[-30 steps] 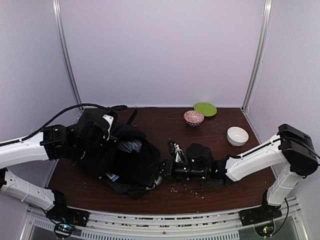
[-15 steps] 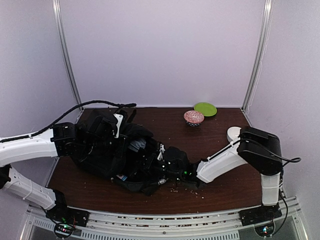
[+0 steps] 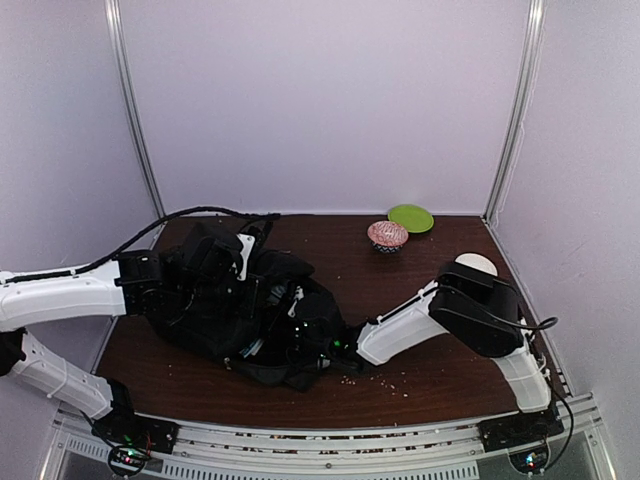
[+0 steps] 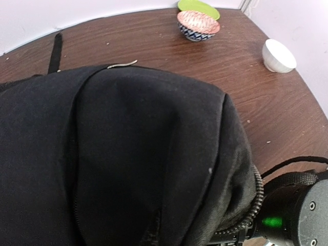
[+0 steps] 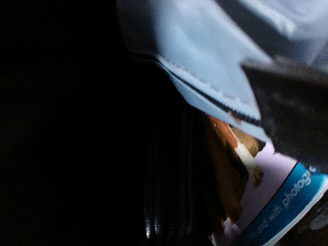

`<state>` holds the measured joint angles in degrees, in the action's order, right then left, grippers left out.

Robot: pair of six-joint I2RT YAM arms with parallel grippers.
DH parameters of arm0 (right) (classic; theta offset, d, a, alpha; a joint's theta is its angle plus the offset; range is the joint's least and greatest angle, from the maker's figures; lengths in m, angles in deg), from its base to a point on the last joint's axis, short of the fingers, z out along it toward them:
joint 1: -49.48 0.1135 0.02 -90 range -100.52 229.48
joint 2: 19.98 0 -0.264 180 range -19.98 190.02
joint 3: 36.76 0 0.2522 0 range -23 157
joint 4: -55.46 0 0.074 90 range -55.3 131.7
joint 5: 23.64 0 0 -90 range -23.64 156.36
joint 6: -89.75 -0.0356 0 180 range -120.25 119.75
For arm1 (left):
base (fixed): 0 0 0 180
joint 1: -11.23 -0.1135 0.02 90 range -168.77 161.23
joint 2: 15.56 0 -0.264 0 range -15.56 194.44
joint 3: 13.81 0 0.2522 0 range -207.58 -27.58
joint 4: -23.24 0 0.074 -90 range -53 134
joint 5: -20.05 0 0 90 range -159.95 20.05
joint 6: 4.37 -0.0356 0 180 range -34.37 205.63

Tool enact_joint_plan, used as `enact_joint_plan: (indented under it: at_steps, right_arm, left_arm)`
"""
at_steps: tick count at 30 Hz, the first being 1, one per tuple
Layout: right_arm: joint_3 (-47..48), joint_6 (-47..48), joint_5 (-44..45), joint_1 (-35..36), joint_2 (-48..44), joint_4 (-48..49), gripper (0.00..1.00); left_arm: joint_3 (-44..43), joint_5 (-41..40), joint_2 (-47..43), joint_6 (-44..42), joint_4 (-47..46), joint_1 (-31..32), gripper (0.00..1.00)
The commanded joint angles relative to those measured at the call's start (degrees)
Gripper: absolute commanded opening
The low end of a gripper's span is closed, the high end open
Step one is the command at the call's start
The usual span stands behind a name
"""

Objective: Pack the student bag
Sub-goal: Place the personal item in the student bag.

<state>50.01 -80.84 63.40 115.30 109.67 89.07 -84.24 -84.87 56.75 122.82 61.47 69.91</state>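
Your student bag (image 3: 250,315) lies slumped on the left half of the counter (image 3: 430,275), its open mouth facing right. The right hand (image 3: 322,338) is buried in that mouth up to the wrist. Its own camera gives you only dark interior, grey lining (image 5: 205,56) and a printed packet (image 5: 266,205) with a blue band, so you cannot tell whether its fingers are apart or together. The left hand (image 3: 228,262) sits against the bag's far upper edge. Black cloth fills its camera and hides the fingers, so you cannot tell its state either.

Well apart from the bag stand a patterned bowl (image 3: 388,235), a green plate (image 3: 411,217) just behind it, and a white bowl (image 4: 279,55) near the right edge. Crumbs (image 3: 375,378) lie on the counter beside the bag's mouth.

A second ago the right hand was already at the bag's mouth. It has since travelled left and gone in, and its elbow now covers most of the white bowl in the overhead view. The left hand has shifted slightly right with the bag's top.
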Motion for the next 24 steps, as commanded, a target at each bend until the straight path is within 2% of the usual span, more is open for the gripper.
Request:
enact_joint_plan:
  at_steps: [1, 2, 3, 4, 7, 14, 24]
  right_arm:
    - [4.0, 2.3, -4.4, -0.5, 3.7, -1.8, 0.06]
    - [3.1, 2.9, -4.7, -0.5, 3.0, -1.4, 0.15]
    - [2.3, 3.8, -4.7, -0.6, 1.7, -1.5, 0.30]
    - [1.8, 5.2, -5.0, -0.6, 0.3, -2.2, 0.38]
    - [0.3, 8.5, -5.6, -0.7, -4.4, -6.4, 0.50]
    - [-8.9, 8.0, -7.2, -0.9, -13.6, -7.6, 0.60]
    - [-26.7, 13.6, -8.2, -1.0, -28.4, -8.5, 0.64]
  left_arm:
    - [-0.1, 7.9, -1.7, 1.3, -15.2, 1.6, 0.00]
    - [0.2, 7.4, -1.9, 1.3, -15.1, 1.5, 0.00]
    - [0.5, 6.8, -2.1, 1.3, -14.9, 1.5, 0.00]
    - [0.8, 6.2, -2.3, 1.2, -14.8, 1.5, 0.00]
    - [1.2, 4.3, -2.6, 1.1, -14.0, 1.5, 0.00]
    - [0.7, 0.5, -1.6, 1.0, -11.1, 1.3, 0.00]
    - [3.1, -1.8, -2.1, 0.8, -10.0, 1.2, 0.00]
